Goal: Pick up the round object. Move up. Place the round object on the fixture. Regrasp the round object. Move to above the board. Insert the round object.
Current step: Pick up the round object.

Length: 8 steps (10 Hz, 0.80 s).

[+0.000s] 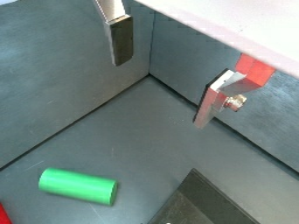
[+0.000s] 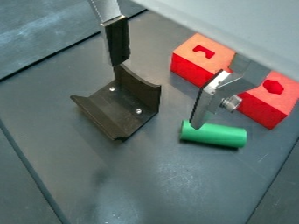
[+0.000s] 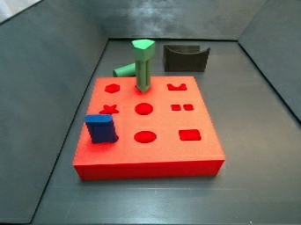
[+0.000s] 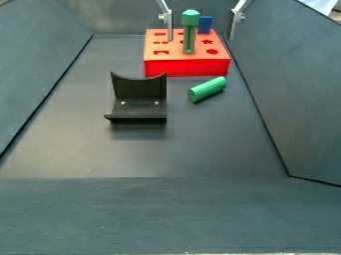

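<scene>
The round object (image 4: 205, 90) is a dull-green cylinder lying on its side on the floor, between the red board (image 4: 186, 68) and the dark fixture (image 4: 136, 98). It also shows in both wrist views (image 1: 79, 185) (image 2: 214, 135) and behind the board in a side view (image 3: 125, 69). My gripper (image 2: 159, 94) hangs open high above the floor, with nothing between its fingers (image 2: 115, 39). Below it lie the fixture (image 2: 117, 105) and the round object. In a side view only the fingertips (image 4: 166, 12) show at the frame's upper edge.
A green peg with an angular top (image 3: 143, 66) stands upright in the board (image 3: 165, 145), and a blue block (image 3: 100, 128) sits on it. Dark grey walls (image 3: 59, 61) close in the floor on both sides and at the back.
</scene>
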{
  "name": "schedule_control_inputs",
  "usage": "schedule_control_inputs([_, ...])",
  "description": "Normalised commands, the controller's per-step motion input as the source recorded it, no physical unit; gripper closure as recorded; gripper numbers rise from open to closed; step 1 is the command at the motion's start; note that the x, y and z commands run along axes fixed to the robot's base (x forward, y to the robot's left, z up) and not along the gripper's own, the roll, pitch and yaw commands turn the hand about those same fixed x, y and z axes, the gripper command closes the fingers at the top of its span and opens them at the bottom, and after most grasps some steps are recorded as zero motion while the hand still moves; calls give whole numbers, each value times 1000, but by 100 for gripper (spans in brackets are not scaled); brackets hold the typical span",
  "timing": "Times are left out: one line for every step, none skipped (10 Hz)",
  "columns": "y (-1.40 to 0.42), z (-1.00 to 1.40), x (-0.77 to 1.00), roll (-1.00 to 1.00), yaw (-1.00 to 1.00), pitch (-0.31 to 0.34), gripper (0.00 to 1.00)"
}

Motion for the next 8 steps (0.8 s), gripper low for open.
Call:
schedule_control_inputs([0,0,0,-9,0,0,0])
schedule_control_inputs([11,0,-17,0,0,6,0])
schedule_control_inputs([-171,-134,-114,0,-180,0,0])
schedule_control_inputs([-371,-240,0,0,-460,0,0])
schedule_control_inputs([-409,-317,0,0,-783,-29,0])
schedule_control_inputs([-234,-426,0,-26,-869,-100,0])
schedule_control_inputs([-169,-480,-26,-61,-883,-117,0])
schedule_control_inputs([-137,-514,-51,-87,-880,-130,0])
